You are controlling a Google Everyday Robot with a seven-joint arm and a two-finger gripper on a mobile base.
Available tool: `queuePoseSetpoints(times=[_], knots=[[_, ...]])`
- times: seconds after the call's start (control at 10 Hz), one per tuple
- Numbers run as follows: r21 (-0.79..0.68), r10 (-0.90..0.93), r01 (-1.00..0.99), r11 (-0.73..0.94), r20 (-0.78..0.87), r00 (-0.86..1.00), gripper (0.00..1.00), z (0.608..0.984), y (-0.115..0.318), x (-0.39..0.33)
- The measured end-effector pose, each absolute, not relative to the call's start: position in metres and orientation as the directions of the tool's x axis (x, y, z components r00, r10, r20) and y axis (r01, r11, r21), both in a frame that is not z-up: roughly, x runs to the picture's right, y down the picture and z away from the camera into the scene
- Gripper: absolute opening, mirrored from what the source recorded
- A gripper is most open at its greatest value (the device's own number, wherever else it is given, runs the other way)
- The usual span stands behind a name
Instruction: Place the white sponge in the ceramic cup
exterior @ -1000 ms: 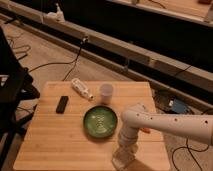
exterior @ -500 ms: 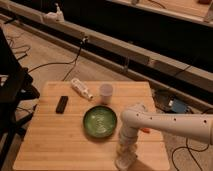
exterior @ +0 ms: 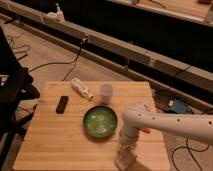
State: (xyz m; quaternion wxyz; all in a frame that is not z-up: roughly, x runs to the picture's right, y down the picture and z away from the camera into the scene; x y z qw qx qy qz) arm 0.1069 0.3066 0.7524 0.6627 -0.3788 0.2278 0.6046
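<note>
The ceramic cup (exterior: 105, 92) is small, plain and white, and stands upright on the wooden table (exterior: 55, 135) at the back middle. My arm comes in from the right and bends down. The gripper (exterior: 125, 159) points down at the table's front edge, right of the middle and well in front of the cup. A pale shape sits right at the gripper's tip, and I cannot tell whether it is the white sponge. No sponge shows anywhere else on the table.
A green plate (exterior: 100, 121) lies at the table's middle, between the cup and the gripper. An elongated white bottle-like object (exterior: 82, 88) lies left of the cup. A small black block (exterior: 62, 104) lies at the left. A dark chair stands off the left side, and cables run on the floor.
The gripper has barely moved near the table's front edge. The cup, plate and other objects have not moved.
</note>
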Motion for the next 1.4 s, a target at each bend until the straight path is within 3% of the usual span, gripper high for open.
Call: queuePoseSetpoints(times=[0.5,0.9,1.4], knots=[[-0.228,0.743,-0.973,-0.041,-0.658,0.123,0.0,0.721,0.229,0.114],[-0.31,0.913,-0.951,0.003,-0.388,0.129,0.0,0.681,0.086,0.072],[-0.325,0.925,-0.946,0.016,-0.355,0.138,0.0,0.672,0.071,0.063]])
